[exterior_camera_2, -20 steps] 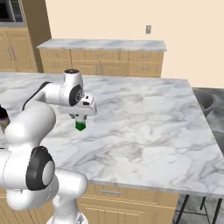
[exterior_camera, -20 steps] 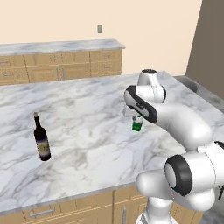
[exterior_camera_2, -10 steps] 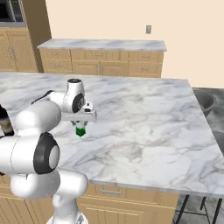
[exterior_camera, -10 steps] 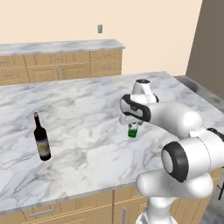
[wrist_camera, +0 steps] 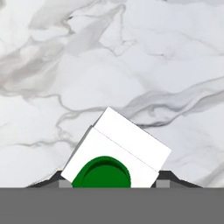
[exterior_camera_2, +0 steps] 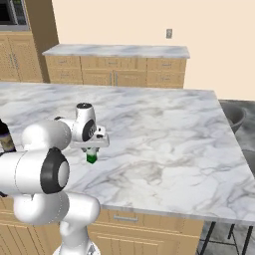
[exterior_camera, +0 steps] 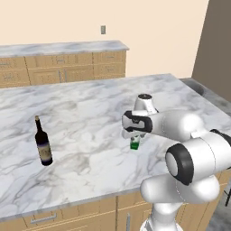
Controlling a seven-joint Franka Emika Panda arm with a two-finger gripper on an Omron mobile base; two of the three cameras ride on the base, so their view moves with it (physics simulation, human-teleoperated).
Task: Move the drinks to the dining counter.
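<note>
My hand point(exterior_camera: 134, 138) is low over the big marble surface point(exterior_camera: 90, 113), close to me. It is clamped on the little green-and-white carton point(exterior_camera: 134, 143). From the hand camera I see the carton point(wrist_camera: 116, 151) right between my two dark fingers point(wrist_camera: 164, 177), white on top with a green round spot near me. It looks tilted in that view. From the right side I see the green bottom of the carton point(exterior_camera_2: 91, 158) poking out under the hand point(exterior_camera_2: 91, 152). I cannot tell if the carton touches the surface or hangs just above it.

Farther off to my left, the tall dark wine bottle point(exterior_camera: 43, 142) stands up straight on the same surface, well apart from the carton.

Way at the back, by the wall, is a narrower marble worktop point(exterior_camera: 63, 46) on wood cabinets.
</note>
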